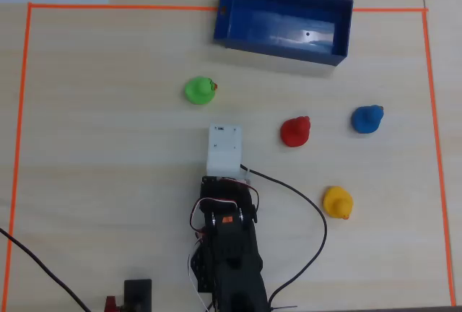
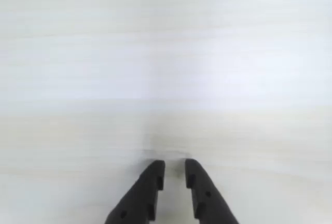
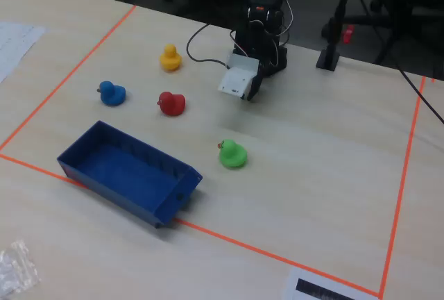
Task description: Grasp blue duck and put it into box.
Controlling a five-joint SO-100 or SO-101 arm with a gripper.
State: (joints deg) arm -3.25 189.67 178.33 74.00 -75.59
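The blue duck point(image 1: 367, 119) sits on the light wooden table, right of the red duck; it also shows in the fixed view point(image 3: 111, 93). The box point(image 1: 274, 46), a dark blue bin, stands empty at the far edge in the overhead view and near the front left in the fixed view point(image 3: 125, 192). My arm point(image 1: 227, 240) is folded back near its base, well away from the blue duck. In the wrist view my gripper point(image 2: 175, 169) points at bare table, its black fingers point(image 2: 150, 187) nearly together with a narrow slit and nothing between them.
A red duck point(image 1: 295, 131), a yellow duck point(image 1: 337, 202) and a green duck point(image 1: 200, 90) stand on the table. Orange tape point(image 1: 22, 110) marks the work area. A black cable point(image 1: 303, 204) loops right of the arm, near the yellow duck.
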